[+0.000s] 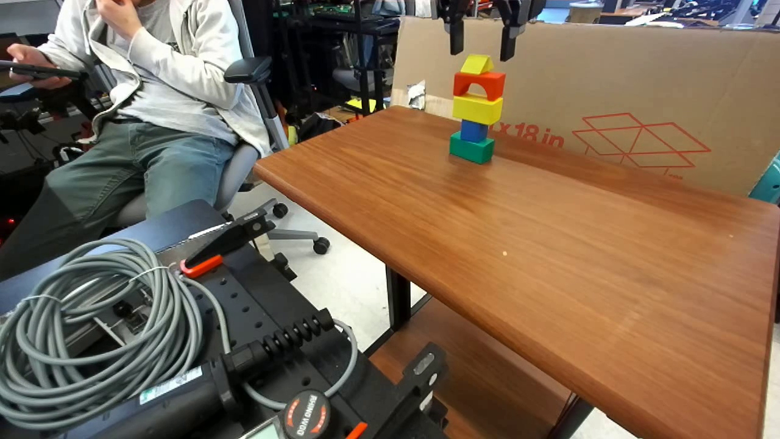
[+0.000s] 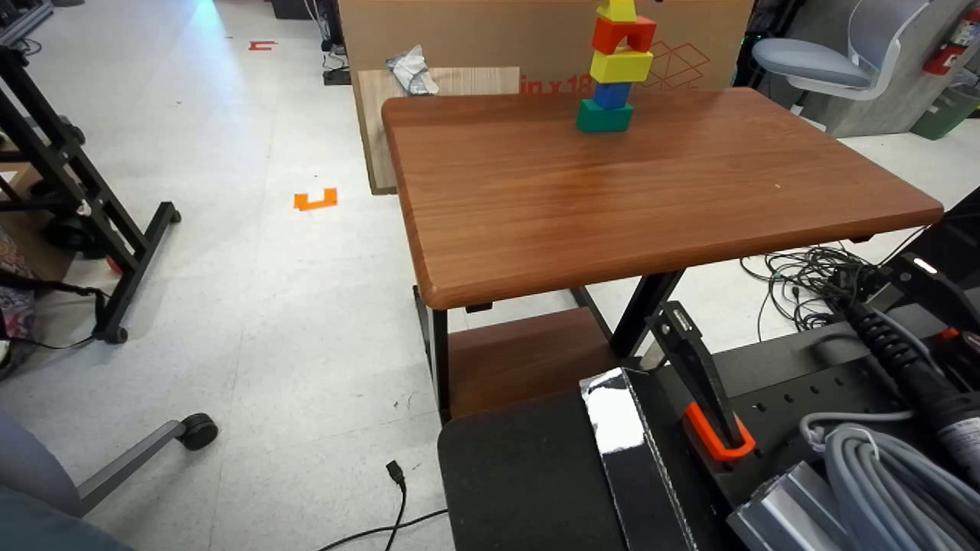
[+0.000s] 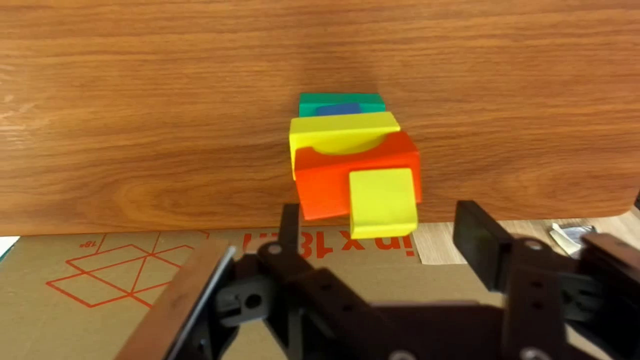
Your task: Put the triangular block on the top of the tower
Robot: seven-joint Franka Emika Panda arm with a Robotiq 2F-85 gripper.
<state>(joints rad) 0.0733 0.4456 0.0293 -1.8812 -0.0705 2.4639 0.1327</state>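
The triangular block [image 1: 477,63] is a small yellow wedge. It rests on top of the tower's red arch, off-centre toward one end; it also shows in an exterior view [image 2: 617,11], cut by the top edge, and in the wrist view [image 3: 382,197]. The tower [image 1: 477,110] stands upright: green base, blue cube, yellow block, red arch; it also shows in an exterior view [image 2: 622,67] and the wrist view [image 3: 322,185]. My gripper [image 1: 481,47] is open just above the tower's top. In the wrist view, the gripper's fingers [image 3: 381,222] are spread apart, touching nothing visible.
The tower stands near the far edge of the brown wooden table [image 1: 548,256]. A cardboard sheet [image 1: 640,79] stands upright behind that edge. A black cart [image 2: 528,474] with coiled grey cable [image 1: 103,329] is in front of the table. A person [image 1: 164,91] sits at the side.
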